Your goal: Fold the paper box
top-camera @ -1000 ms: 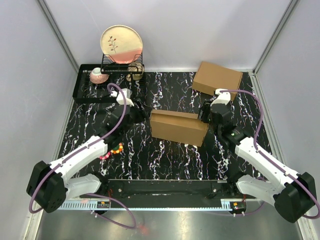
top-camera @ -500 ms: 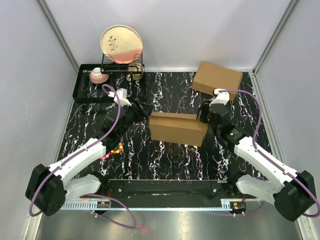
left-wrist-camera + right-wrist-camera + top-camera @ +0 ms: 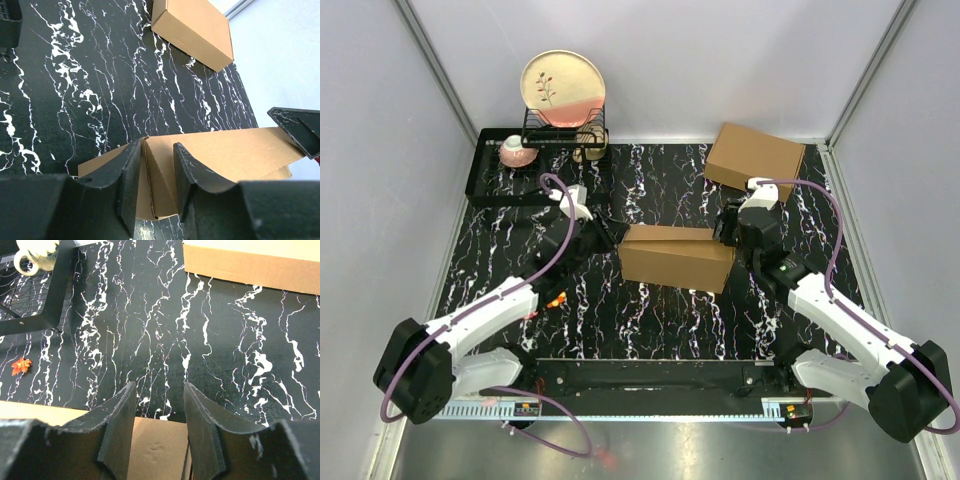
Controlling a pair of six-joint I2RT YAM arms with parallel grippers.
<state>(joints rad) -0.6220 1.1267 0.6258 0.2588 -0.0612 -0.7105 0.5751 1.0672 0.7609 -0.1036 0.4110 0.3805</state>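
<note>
The paper box (image 3: 675, 258) is a brown cardboard box in the middle of the black marbled table, its lid panel lying slightly raised on top. My left gripper (image 3: 607, 238) is open at the box's left end. In the left wrist view its gripper (image 3: 157, 150) straddles the upright corner edge of the box (image 3: 230, 152). My right gripper (image 3: 728, 232) is open at the box's right end. In the right wrist view its gripper (image 3: 159, 390) has a cardboard panel of the box (image 3: 160, 450) between the fingers.
A second, made-up brown box (image 3: 753, 158) lies at the back right, also seen in the left wrist view (image 3: 192, 30). A black tray (image 3: 505, 180) with a dish rack, plate (image 3: 563, 88) and pink cup (image 3: 517, 152) stands back left. A small orange leaf (image 3: 553, 298) lies by the left arm.
My left gripper has moved right, up to the box's left end. The box's top panel now looks slightly lifted. The right arm has hardly moved.
</note>
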